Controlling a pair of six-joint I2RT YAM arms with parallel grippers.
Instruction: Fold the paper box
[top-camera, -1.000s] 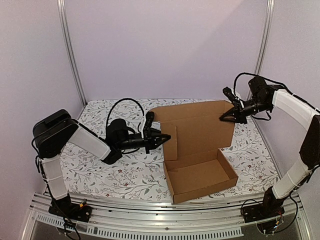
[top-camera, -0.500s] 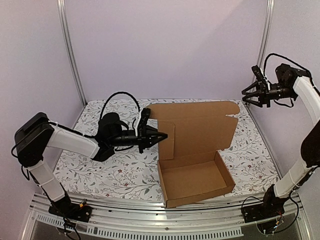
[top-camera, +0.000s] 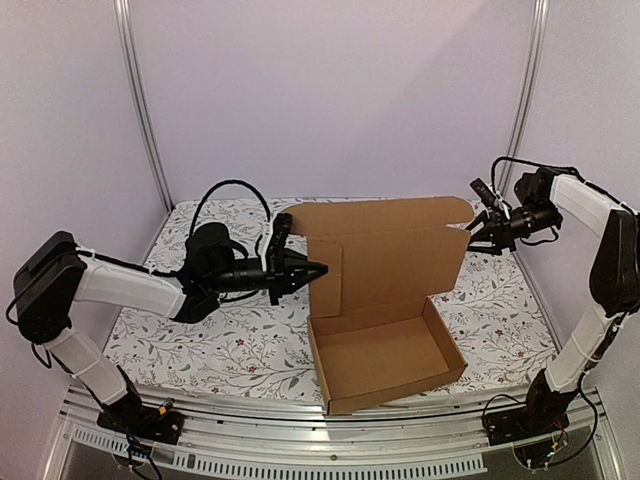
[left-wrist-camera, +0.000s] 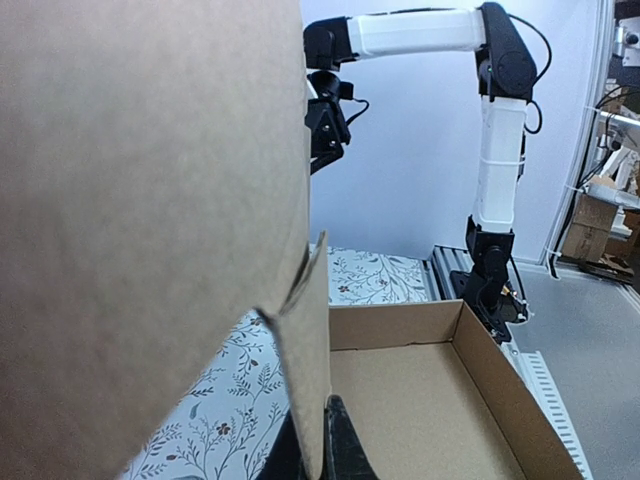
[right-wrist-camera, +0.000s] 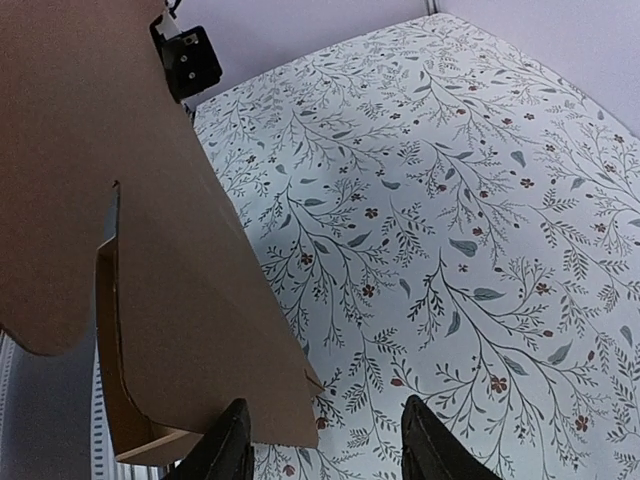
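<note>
Your paper box (top-camera: 390, 355) sits on the table (top-camera: 220, 345) towards the near edge, its tray open upward and its lid standing upright behind. Your left pincer (top-camera: 318, 268) is clamped on the lid's left side flap. Farther back, your right pincer (top-camera: 475, 230) is spread partway just beside the lid's upper right corner, gripping nothing

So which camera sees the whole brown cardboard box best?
The top camera: the brown cardboard box shows whole, tray and raised lid. The left wrist view shows a blurred flap and tray; the right wrist only a lid corner.
</note>
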